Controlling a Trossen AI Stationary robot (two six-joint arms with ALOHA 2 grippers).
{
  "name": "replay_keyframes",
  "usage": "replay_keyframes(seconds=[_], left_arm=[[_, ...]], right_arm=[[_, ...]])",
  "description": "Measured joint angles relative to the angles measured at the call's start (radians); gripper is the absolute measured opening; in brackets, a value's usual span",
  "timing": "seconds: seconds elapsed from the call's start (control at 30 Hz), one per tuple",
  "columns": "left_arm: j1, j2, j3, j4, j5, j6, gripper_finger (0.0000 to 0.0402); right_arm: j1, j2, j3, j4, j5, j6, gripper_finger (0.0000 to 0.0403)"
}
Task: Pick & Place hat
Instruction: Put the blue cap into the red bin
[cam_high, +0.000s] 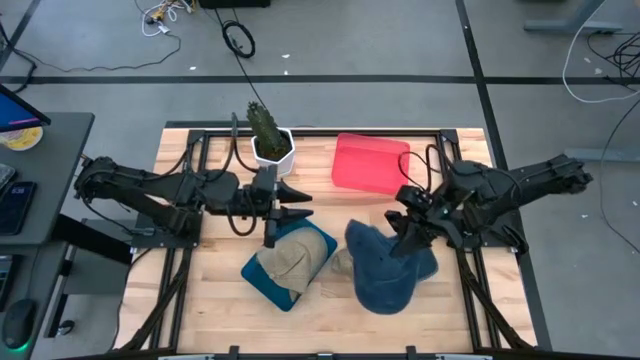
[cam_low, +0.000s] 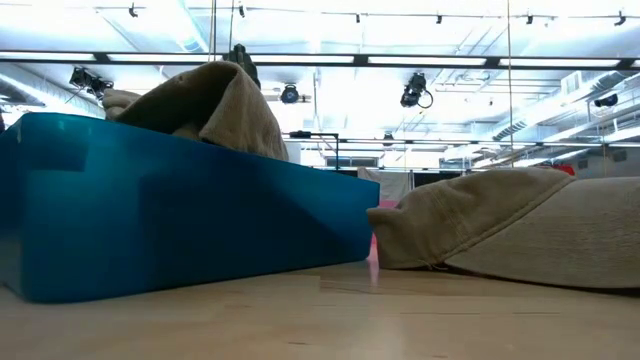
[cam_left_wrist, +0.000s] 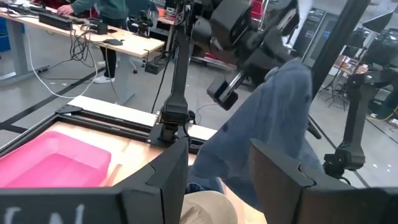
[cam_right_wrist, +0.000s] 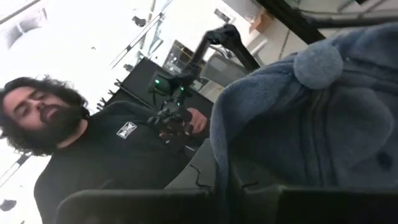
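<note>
Soft blue hat (cam_high: 385, 268) hangs pinched in right claw (cam_high: 405, 243); left claw (cam_high: 272, 232) spread.

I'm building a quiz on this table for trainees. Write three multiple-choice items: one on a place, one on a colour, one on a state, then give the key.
1. Where does the tan hat lie?
A. in the teal bin
B. in the pink tray
C. beside the potted plant

2. What colour is the hat at the right end effector?
A. red
B. blue
C. white

3. How do the left end effector's fingers stand?
A. clamped on the tan hat
B. parted, holding nothing
C. clamped on the pink tray

Key: 1 A, the high view shows it resting in the bin. 2 B, the blue hat hangs from the shut fingers. 3 B, the left wrist view shows a gap between them.
</note>
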Motion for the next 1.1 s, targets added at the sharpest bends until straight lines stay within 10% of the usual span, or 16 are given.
replay_keyframes(seconds=[0.53,1.1], left_arm=[[0.105,0.000,0.000,0.079,0.265,0.060,0.0170],[0.211,0.000,0.000,-0.077,0.456,0.060,0.0170]], right_arm=[[-0.223,0.255,0.200,0.036,-0.366,-0.082,0.0000],[-0.344,0.396,0.347,0.047,-0.495,-0.124,0.0000]])
